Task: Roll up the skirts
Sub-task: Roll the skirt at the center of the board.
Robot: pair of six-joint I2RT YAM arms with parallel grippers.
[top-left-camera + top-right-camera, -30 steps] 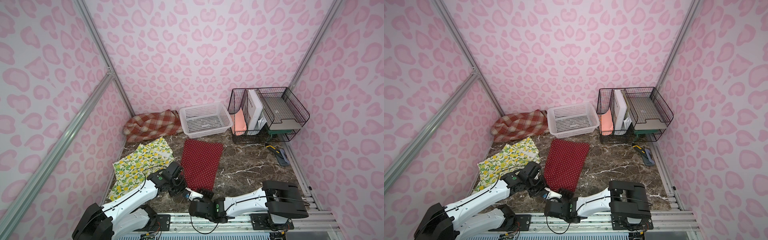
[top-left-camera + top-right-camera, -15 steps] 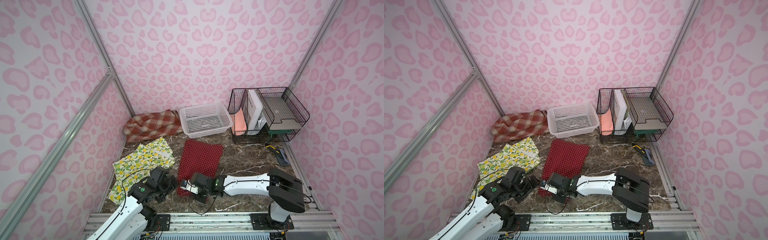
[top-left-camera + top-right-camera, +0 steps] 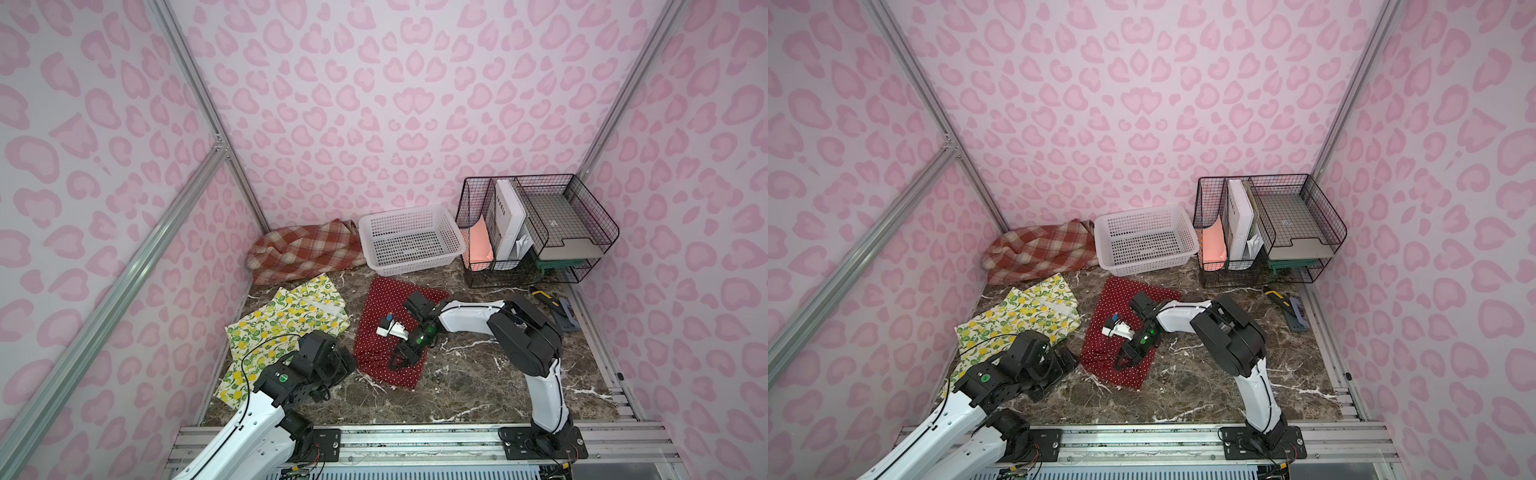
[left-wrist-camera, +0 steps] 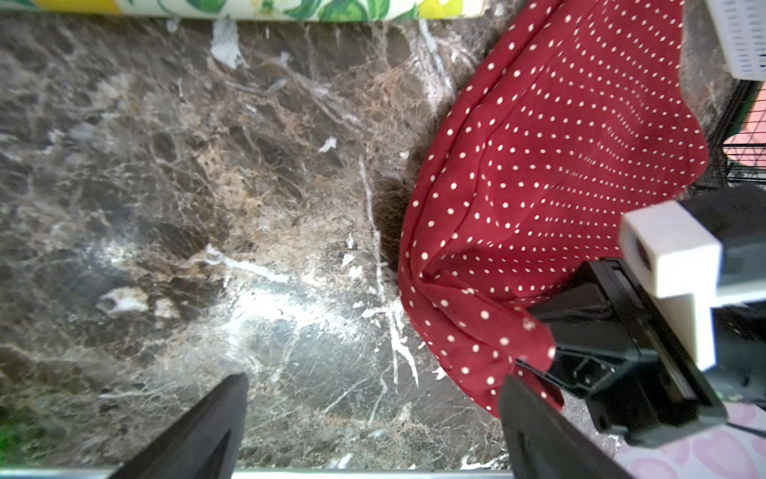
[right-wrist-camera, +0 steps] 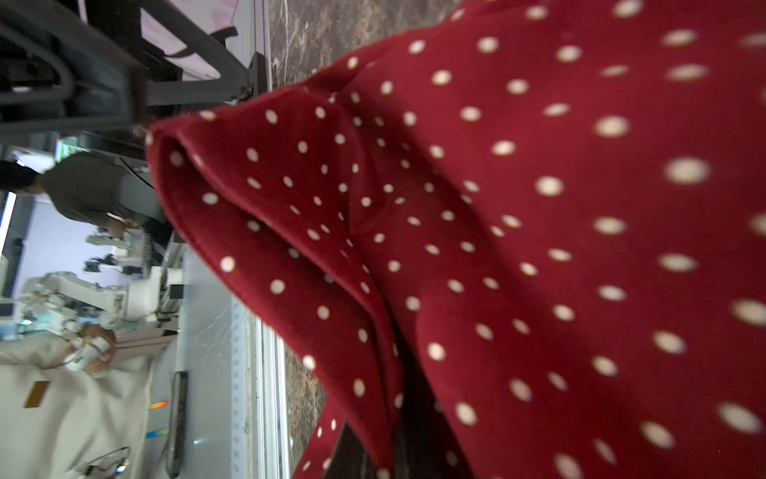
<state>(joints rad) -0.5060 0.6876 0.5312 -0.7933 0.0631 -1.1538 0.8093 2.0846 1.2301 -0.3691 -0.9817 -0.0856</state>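
one release, one carry: left gripper [image 4: 373, 394] now spread wide, red skirt [image 3: 382, 299] just beside it; right gripper [image 3: 400, 358] clamped on that skirt's near hem, carried forward low, likely starting the roll.

right end effector [image 3: 398, 360]: tips hidden in red skirt [image 3: 372, 311] | lemon skirt [image 4: 248, 8]: cropped

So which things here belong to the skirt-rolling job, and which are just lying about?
Job: red polka-dot skirt, lemon-print skirt, plaid skirt.
Lying about: white basket, wire organiser, yellow-and-black tool.
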